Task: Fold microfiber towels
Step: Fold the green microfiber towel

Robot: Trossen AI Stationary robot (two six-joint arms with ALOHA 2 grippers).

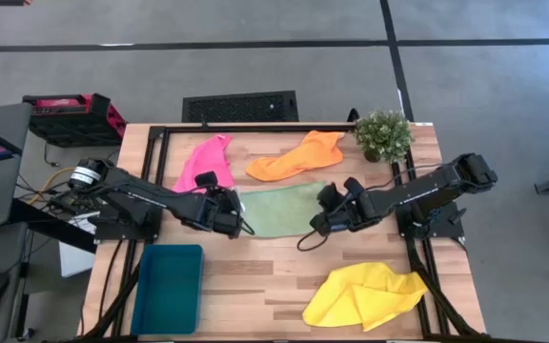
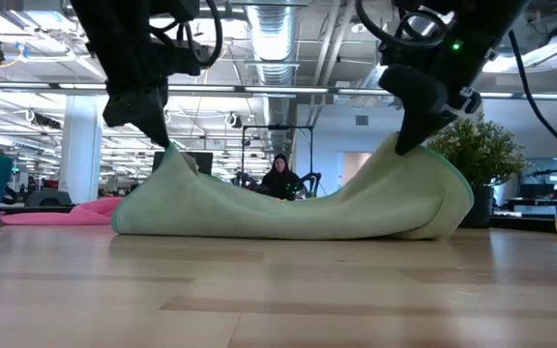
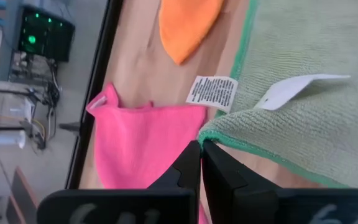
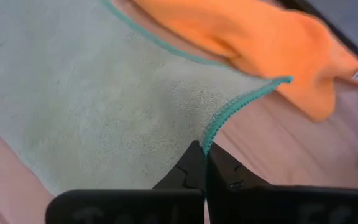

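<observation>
The light green towel (image 1: 279,210) lies mid-table, its middle on the wood and its two far corners raised, as the low view (image 2: 288,208) shows. My left gripper (image 1: 234,217) is shut on its far-left corner and my right gripper (image 1: 324,221) on its hem by the far-right corner. The hot pink towel (image 1: 203,162) lies flat at the far left, the orange towel (image 1: 298,155) at the far middle, and the yellow towel (image 1: 365,295) lies crumpled at the near right. My left gripper pinches the green towel's far-left corner (image 3: 211,134) at its hemmed edge between its two fingers (image 3: 185,168), slanting down from above. The corner (image 2: 170,155) is lifted clear; the cloth slopes slack down to the table. My right gripper pinches the towel by its far-right corner at the teal hem (image 4: 213,132) between its two fingers (image 4: 188,165), slanting down from above. That end (image 2: 404,155) is lifted and curls over in a loose fold (image 2: 453,203), whose lower part rests on the table.
A teal bin (image 1: 168,286) stands at the near left. A potted plant (image 1: 384,133) stands at the far right corner. Two white labels (image 3: 213,92) hang at the green towel's edge. Bare wood lies between the bin and the yellow towel. A person (image 2: 280,174) sits far behind the table.
</observation>
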